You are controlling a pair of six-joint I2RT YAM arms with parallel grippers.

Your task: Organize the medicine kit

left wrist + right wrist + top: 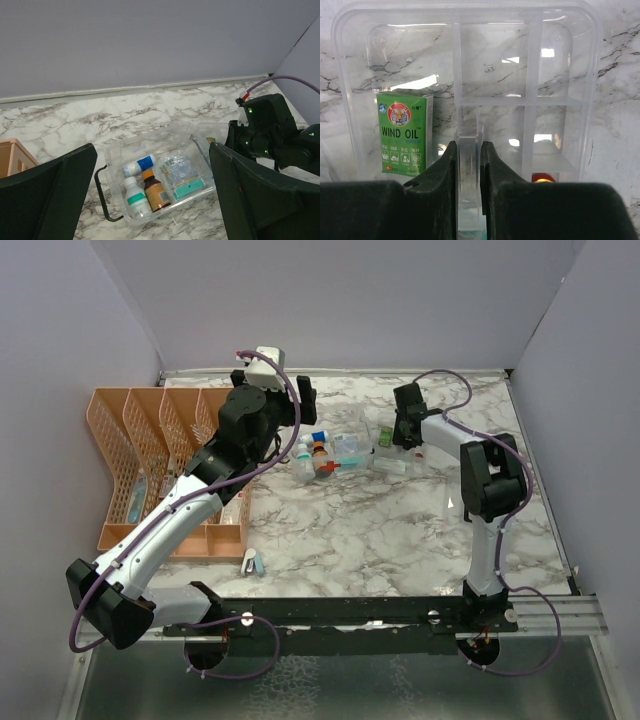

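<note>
The medicine kit (340, 452) is a clear box lying open mid-table; in the left wrist view (165, 150) it shows a black handle (102, 195). Inside lie a white bottle with a blue label (139, 164), a white bottle with a green label (136, 199), an amber bottle (156, 191) and a sachet bag (180, 167). My left gripper (152, 147) is open and empty above the kit. My right gripper (468, 147) is shut on the centre tab of a clear divided tray (560, 75) at the kit's right side. A green Wind Oil box (404, 131) lies in that tray.
An orange lattice desk organizer (150, 455) stands at the left; its corner shows in the left wrist view (15, 157). A small white and blue item (252, 562) lies near the table's front edge. Grey walls close the back and sides.
</note>
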